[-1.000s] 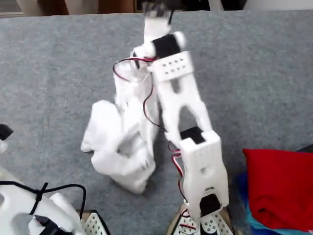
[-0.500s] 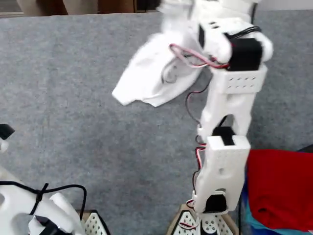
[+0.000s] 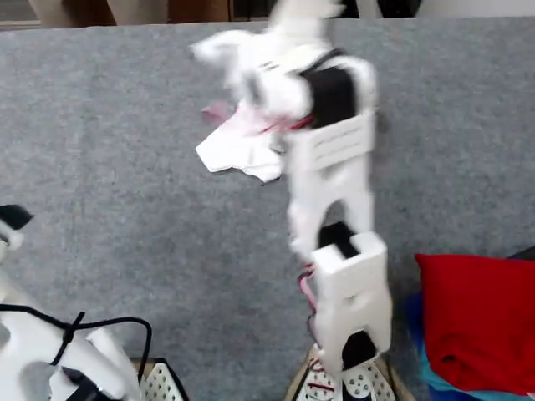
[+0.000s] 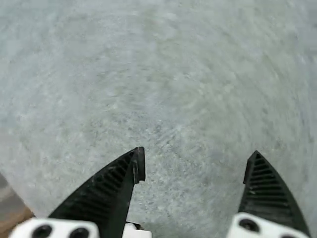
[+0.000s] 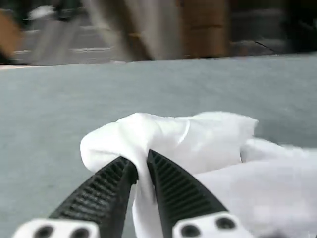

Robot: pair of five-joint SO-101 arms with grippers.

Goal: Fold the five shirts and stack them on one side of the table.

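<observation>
A crumpled white shirt (image 3: 240,151) hangs lifted over the far middle of the grey table (image 3: 125,209), partly hidden behind my right arm (image 3: 333,159). In the right wrist view my right gripper (image 5: 140,161) is shut on a bunched fold of the white shirt (image 5: 198,141), its black fingers pinching the cloth. My left gripper (image 4: 194,166) stands open well above bare grey table (image 4: 163,74), nothing between its fingers. The left arm (image 3: 50,359) sits at the near left corner.
A folded red shirt (image 3: 481,322) tops a pile at the near right edge, with a blue shirt (image 3: 418,330) under it. Wood furniture stands beyond the table's far edge (image 3: 100,27).
My right arm has lifted the white shirt off the table's middle, carried it to the right, then swung back leftward. The left arm has barely moved.
</observation>
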